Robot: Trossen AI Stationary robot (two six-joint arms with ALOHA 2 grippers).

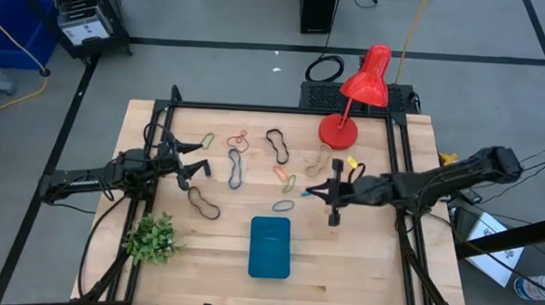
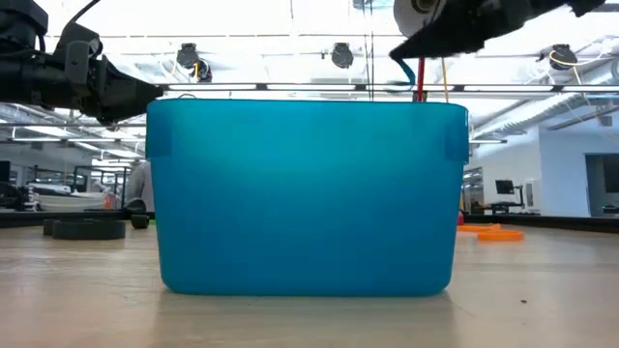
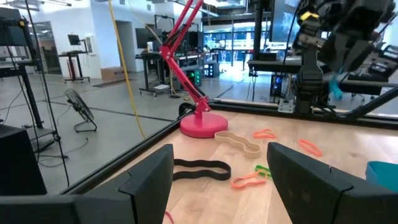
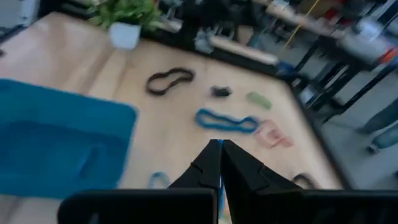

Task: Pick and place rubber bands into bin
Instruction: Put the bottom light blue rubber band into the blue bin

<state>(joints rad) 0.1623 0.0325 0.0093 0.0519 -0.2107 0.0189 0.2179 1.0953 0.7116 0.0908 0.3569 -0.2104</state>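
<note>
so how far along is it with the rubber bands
Early on. The bin looks empty from above, so nothing appears placed yet. In hand: the right gripper is shut on a thin blue rubber band, lifted above the table. The left gripper waits open on its side. Left: many bands lie loose on the wood, such as a black one and a blue one.

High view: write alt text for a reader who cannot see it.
The right gripper, jaws shut, hangs over the wooden table beside scattered rubber bands. A teal bin sits nearer the front edge; the left gripper waits open at the left, and a red lamp stands behind.
</note>
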